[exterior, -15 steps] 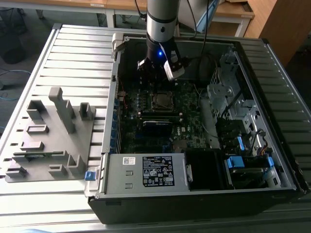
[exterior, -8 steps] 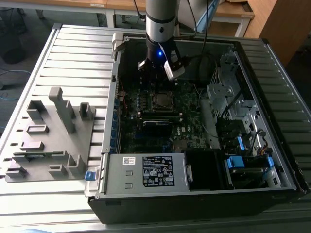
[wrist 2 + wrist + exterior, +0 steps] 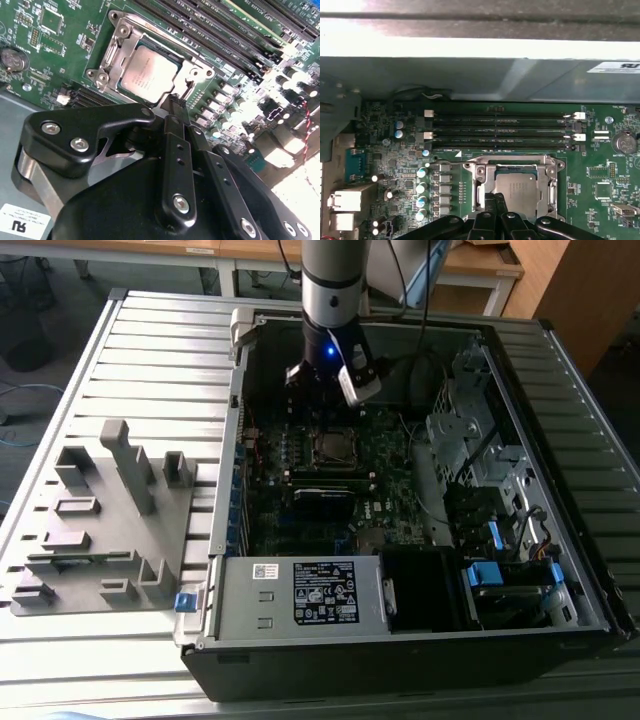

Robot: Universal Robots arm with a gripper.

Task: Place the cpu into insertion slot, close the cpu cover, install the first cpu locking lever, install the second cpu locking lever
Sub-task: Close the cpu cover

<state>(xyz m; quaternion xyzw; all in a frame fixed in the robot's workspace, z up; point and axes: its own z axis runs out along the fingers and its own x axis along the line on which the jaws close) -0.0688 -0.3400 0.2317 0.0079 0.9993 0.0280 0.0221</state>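
Recording an open computer case [image 3: 400,660] lying on a slatted metal surface [image 3: 160,340], with a grey moulded fixture tray [image 3: 100,530] lying on the same surface toward the exterior view's left. Noting the arm [image 3: 335,280] reaching down into the case over the green motherboard [image 3: 395,475].

Finding the cpu [image 3: 147,75] sitting flat in the insertion slot [image 3: 315,447], dull silver face turned up. Finding the cpu cover [image 3: 116,50] lying down over the slot, framing the chip through its cut-out middle in both wrist views. Seeing a thin metal locking lever [image 3: 186,87] running at the slot's edge; not managing to tell whether latched.

Observing the tool [image 3: 175,100] hanging just beside the slot's edge, tips near the cover and close by that lever; not managing to tell whether touching. Seeing the black fingers [image 3: 488,205] drawn together, tips meeting or almost so, gripping nothing visible.

Also noting long black memory slots [image 3: 500,125] lying beside the insertion slot on the side away from the tool. Noting a row of silver-topped capacitors [image 3: 421,187] standing along another side and a coin cell [image 3: 624,142] sitting well apart on the board. Noting a labelled power supply box [image 3: 300,590] occupying the case's near end in the exterior view.
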